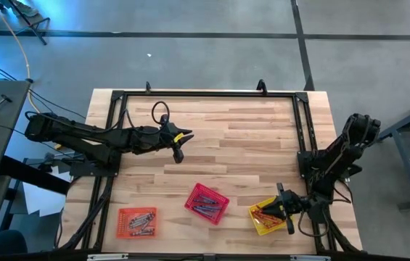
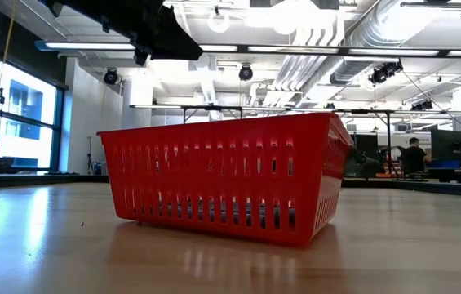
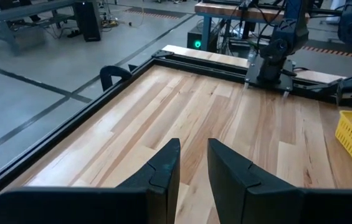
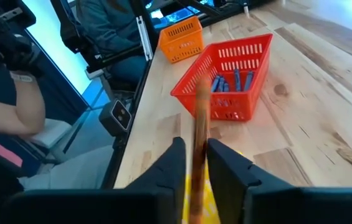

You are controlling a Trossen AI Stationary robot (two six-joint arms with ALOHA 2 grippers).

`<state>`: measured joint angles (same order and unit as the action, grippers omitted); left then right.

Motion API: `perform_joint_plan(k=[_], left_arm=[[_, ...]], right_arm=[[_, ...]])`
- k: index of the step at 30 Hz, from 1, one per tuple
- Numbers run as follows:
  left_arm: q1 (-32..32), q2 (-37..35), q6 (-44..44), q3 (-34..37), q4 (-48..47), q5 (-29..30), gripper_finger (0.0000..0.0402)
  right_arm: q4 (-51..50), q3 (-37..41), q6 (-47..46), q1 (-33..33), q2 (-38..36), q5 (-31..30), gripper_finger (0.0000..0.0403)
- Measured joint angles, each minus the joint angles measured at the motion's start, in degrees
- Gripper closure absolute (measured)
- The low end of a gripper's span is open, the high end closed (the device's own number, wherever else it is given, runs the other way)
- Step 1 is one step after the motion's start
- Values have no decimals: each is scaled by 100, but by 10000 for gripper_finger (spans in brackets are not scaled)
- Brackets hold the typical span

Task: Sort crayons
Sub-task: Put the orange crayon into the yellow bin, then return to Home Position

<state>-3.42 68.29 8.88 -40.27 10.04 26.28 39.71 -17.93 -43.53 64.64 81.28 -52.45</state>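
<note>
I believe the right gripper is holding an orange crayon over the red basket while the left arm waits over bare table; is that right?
Not quite: the right gripper has the orange crayon between its fingers over the yellow basket, as the high view shows; the red basket sits apart, toward the table's middle. The left gripper does wait over bare table.

A light wooden table [image 1: 248,138] bounded by a black frame [image 1: 208,94] carried three mesh baskets along its near edge, an orange basket [image 1: 136,222], a red basket [image 1: 206,202] and a yellow basket [image 1: 264,217], while a seated person [image 4: 14,106] remained beside the table.
</note>
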Motion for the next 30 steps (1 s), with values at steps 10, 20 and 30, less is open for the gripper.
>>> perform_joint_plan(k=[10, 20, 30], left_arm=[[0, 0, -1, 0, 0, -20, 332], [0, 0, 3, 0, 2, -20, 332], [-4, 0, 366, 0, -2, -221, 332]], right_arm=[[42, 0, 25, 0, 0, 13, 297], [600, 0, 947, -220, 0, 15, 295], [911, 0, 2178, -1014, -154, 92, 295]])
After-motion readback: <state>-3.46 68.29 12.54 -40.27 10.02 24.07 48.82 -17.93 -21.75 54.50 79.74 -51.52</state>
